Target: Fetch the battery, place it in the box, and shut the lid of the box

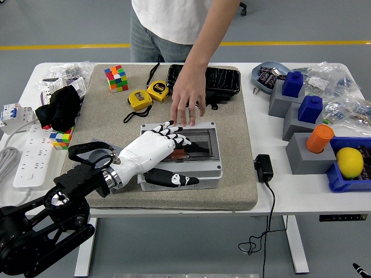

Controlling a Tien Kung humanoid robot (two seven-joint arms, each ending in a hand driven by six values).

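Note:
The grey box (pixel 213 172) sits on the tan mat (pixel 237 185) at the table's middle. Its clear lid (pixel 203 145) lies down over the box. Part of the orange battery (pixel 179 154) shows inside, through the lid. My left hand (pixel 168 147) lies flat on the lid with fingers spread, and its thumb hangs over the box's front edge. It holds nothing. A person's hand (pixel 188 101) reaches in from the far side, with its fingertips at the box's far rim. My right arm is out of view but for a fingertip at the bottom right corner.
Two yellow tape measures (pixel 140 99), a Rubik's cube (pixel 116 78) and a black tray (pixel 217 78) lie behind the box. A black adapter (pixel 264 168) with its cable lies to the right. Grey blocks (pixel 304 153) and a blue bin with a lemon (pixel 349 162) stand far right. A power strip (pixel 26 162) lies left.

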